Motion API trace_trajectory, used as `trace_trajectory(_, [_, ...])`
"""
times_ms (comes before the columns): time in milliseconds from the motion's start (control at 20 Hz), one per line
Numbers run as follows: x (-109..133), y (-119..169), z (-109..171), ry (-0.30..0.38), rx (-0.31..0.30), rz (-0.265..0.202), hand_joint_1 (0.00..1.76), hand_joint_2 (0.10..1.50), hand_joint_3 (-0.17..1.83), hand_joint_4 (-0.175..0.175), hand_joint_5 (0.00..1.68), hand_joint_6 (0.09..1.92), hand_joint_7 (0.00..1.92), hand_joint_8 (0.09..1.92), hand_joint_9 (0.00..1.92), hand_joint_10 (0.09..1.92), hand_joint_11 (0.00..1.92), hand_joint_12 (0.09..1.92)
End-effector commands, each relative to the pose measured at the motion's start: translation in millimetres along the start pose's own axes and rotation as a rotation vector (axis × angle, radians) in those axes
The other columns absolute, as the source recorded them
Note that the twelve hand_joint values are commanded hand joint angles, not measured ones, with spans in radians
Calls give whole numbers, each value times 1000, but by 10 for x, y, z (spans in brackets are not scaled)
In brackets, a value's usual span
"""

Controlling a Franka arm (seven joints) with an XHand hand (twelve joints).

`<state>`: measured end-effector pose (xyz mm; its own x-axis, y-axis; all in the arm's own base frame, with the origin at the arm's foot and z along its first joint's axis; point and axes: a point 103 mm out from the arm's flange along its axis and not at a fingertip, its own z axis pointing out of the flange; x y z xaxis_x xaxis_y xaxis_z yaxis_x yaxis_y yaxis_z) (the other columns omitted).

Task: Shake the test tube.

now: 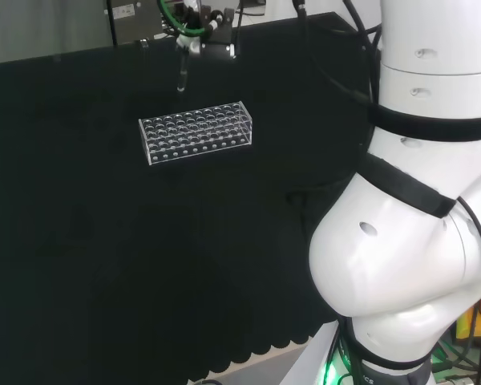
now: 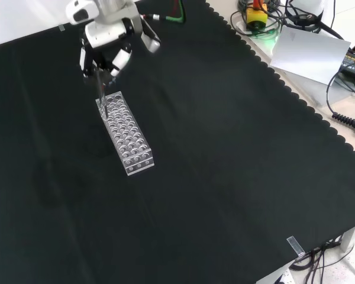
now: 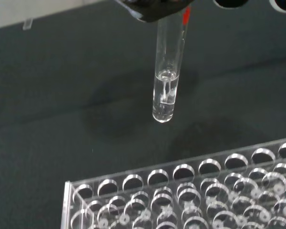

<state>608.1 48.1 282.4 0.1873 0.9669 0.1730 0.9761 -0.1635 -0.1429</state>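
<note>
Your hand [image 2: 109, 35] sits at the top left of the front view, fingers [image 2: 123, 59] curled down around the top of the tube [image 2: 99, 80], pinching it so it hangs upright below the palm. In the head view you see the hand [image 1: 200, 32] at the far edge of the cloth [image 1: 104, 241], with the tube [image 1: 181, 76] pointing straight down from it.

The tube is in the air, clear of the rack [image 2: 125, 133]. In the head view it hangs just behind the rack [image 1: 196, 132], toward its middle; in the front view its lower end lies near the rack's far end. You cannot tell from these views whether it is directly over a hole.

In the wrist view you look down the tube [image 3: 168, 76]: it is clear glass with a rounded bottom, a little clear liquid in the lowest part, and a red mark near the top where the hand grips it. The rack [image 3: 190, 195] lies beneath it, a clear block with rows of round holes, all that you can see standing empty.

The rack lies flat on the cloth.
</note>
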Motion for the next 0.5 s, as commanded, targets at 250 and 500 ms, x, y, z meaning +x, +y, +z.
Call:
trace_trajectory(250, [-137, -254, -560, 0, -63, -7, 1229, 1050, -175, -175, 1363, 367, 1742, 382, 1710, 432, 1231, 864])
trace_trajectory(500, [217, -418, -712, 58, -67, -72, 1229, 1050, -175, -175, 1365, 364, 1742, 382, 1709, 435, 1230, 864])
